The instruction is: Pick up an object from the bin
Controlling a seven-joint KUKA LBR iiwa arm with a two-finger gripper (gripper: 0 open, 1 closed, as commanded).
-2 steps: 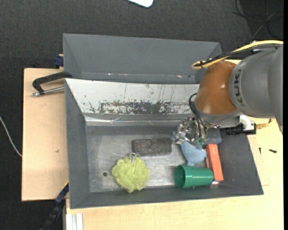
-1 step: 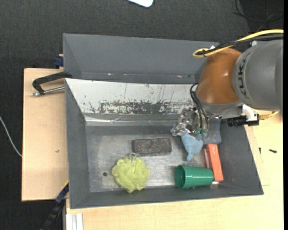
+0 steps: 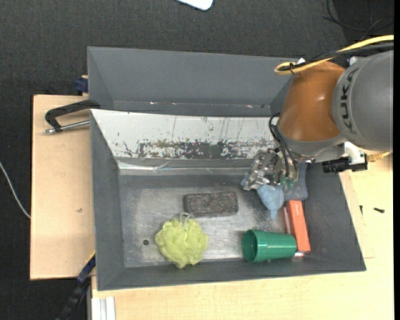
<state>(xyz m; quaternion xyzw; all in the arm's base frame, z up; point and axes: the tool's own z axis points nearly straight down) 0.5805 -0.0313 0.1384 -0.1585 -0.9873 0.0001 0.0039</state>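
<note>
Camera view: crumpled pale-blue lump point(image 3: 272, 199) just beside a flat orange bar point(image 3: 299, 226).

A dark floor point(image 3: 187, 25) with a fine, speckled, carpet-like texture lies around the grey metal bin point(image 3: 105, 187) on its far and left sides. At the top edge, a small white thing point(image 3: 197, 3) rests on this floor, cut off by the frame. Dark cables point(image 3: 350, 14) curl across the floor in the far right corner. A thin pale cord point(image 3: 12, 187) trails over it at the left edge. The light is soft and even.
</note>
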